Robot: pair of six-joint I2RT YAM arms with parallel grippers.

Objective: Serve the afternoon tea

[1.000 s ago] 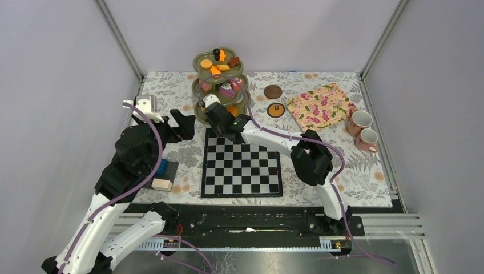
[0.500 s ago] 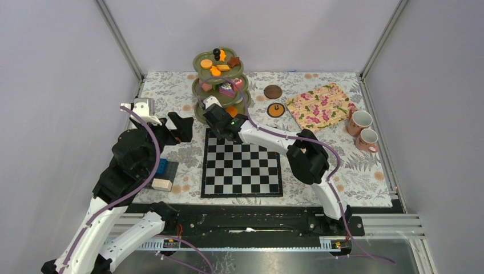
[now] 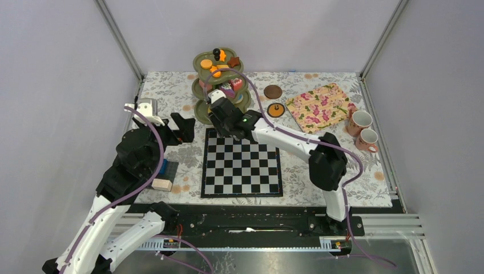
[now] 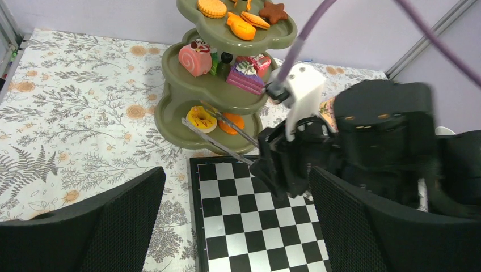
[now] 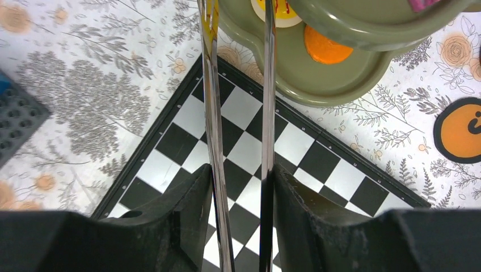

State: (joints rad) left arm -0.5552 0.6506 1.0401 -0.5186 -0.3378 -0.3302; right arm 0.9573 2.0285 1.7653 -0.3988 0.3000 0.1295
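The olive-green three-tier stand stands at the table's back, loaded with toy pastries. My right gripper holds a pair of metal tongs, whose two blades stand apart. The blades reach over the chessboard's far edge to the stand's bottom tier, beside a yellow doughnut and an orange pastry. Nothing sits between the blades. My left gripper hangs open and empty left of the stand, over the table beside the chessboard's far-left corner. Two pink-patterned cups stand at the right edge.
A black-and-white chessboard lies in the middle. A floral mat, a brown coaster and an orange coaster lie right of the stand. Blue and beige blocks sit near the left arm.
The tongs' blades have spread apart at the bottom tier. The right arm's elbow has swung to the right and the wrist has shifted slightly. The left arm has hardly moved.
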